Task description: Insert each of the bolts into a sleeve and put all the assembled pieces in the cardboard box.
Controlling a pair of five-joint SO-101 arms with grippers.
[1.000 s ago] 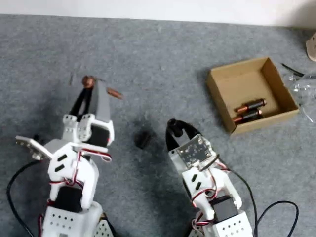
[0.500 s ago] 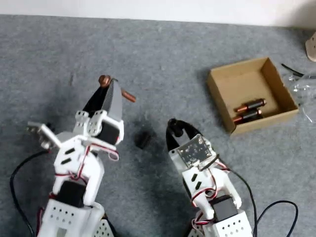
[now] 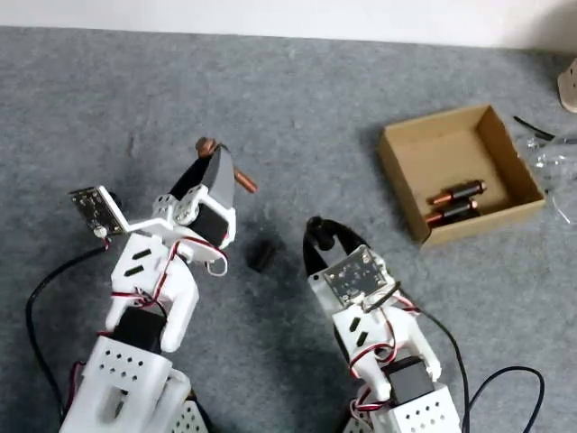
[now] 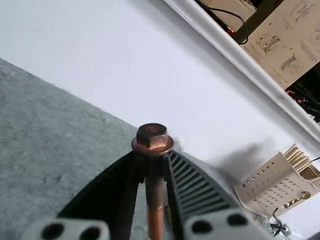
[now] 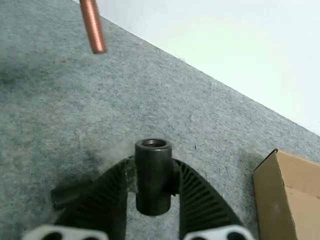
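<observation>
My left gripper (image 3: 219,162) is shut on a copper bolt (image 3: 227,166), which it holds above the grey carpet; the hex head (image 4: 152,138) sticks out past the fingertips of the left gripper (image 4: 152,159). To its right, my right gripper (image 3: 316,231) is shut on an upright black sleeve (image 5: 152,175), open end up. The bolt's tip (image 5: 93,26) hangs beyond that sleeve, apart from it. A second black sleeve (image 3: 262,255) lies on the carpet between the arms. The cardboard box (image 3: 406,162) at the right holds two assembled pieces (image 3: 455,192) (image 3: 451,214).
Clear plastic and black bits (image 3: 544,152) lie right of the box, with a beige object (image 3: 569,86) at the far right edge. A white wall borders the carpet at the back. The box corner (image 5: 290,195) is close to the right gripper.
My left arm has swung to the right and nearer the right gripper, carrying the bolt. The right arm and its sleeve have stayed put.
</observation>
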